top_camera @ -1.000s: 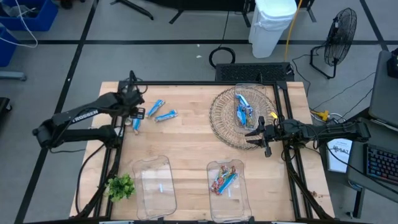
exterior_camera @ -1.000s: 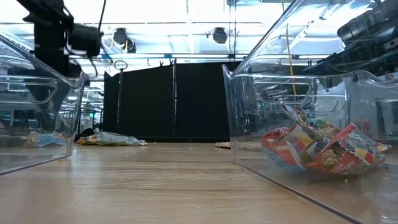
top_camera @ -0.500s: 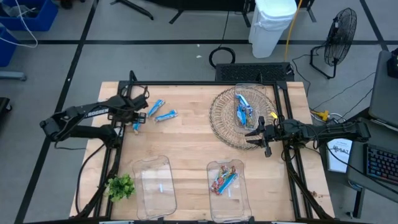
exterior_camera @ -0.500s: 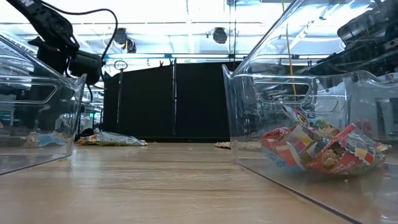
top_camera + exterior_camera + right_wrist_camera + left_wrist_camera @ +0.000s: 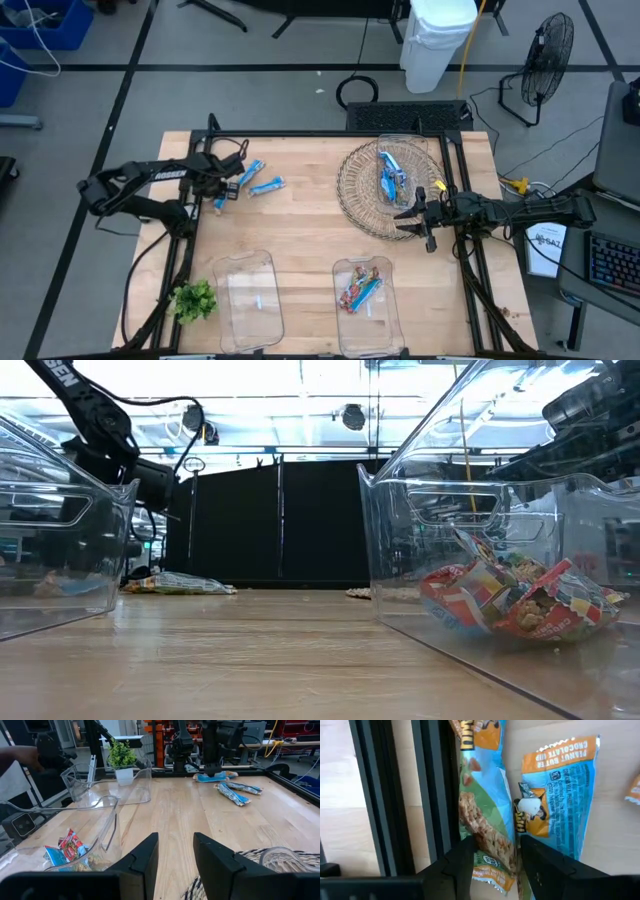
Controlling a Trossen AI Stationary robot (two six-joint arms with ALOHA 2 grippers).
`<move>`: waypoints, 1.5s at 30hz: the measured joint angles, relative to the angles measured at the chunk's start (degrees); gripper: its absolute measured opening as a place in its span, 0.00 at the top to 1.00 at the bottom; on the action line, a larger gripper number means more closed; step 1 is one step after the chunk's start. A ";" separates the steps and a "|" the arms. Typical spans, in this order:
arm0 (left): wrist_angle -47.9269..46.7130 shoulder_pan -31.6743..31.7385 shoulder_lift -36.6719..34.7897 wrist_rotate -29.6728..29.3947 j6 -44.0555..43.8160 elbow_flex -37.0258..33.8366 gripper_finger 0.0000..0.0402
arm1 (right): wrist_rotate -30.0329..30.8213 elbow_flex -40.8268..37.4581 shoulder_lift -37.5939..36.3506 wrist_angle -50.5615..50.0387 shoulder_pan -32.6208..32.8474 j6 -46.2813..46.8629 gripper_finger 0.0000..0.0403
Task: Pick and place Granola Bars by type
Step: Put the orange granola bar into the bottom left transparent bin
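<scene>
A blue-and-green wrapped granola bar [image 5: 485, 815] lies flat at the table's left edge [image 5: 218, 203], beside the black frame rail. My left gripper [image 5: 495, 855] is open, low over it [image 5: 222, 190], with one finger on each side of the bar's end. Two more blue bars [image 5: 258, 180] lie just right of it; one of them shows in the left wrist view [image 5: 560, 805]. Several bars rest in the wicker basket [image 5: 360, 190]. My right gripper [image 5: 420, 215] waits open at the basket's near right rim [image 5: 172, 850]. My left gripper comes from above, its fingers [image 5: 462, 862] on either side of one end of the bar [image 5: 492, 865], across its width. The bar lies flat on the table. Whether the fingers touch the wrapper, I cannot tell.
Two clear bins stand near the front edge: the left one [image 5: 250, 265] is empty, the right one [image 5: 385, 265] holds multicoloured bars [image 5: 510, 600]. A green leafy sprig [image 5: 193, 298] sits at the near left corner. Bare wood lies between bins and basket.
My left gripper has come down toward the bar at the table's left edge and shifted slightly toward the near edge, while the arm behind it swung lower. The right arm and the bars have kept still.
</scene>
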 joint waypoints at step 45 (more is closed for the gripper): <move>20.42 -29.47 -23.78 -9.65 28.65 7.06 0.98 | 0.00 0.00 0.00 0.00 -0.01 0.00 0.72</move>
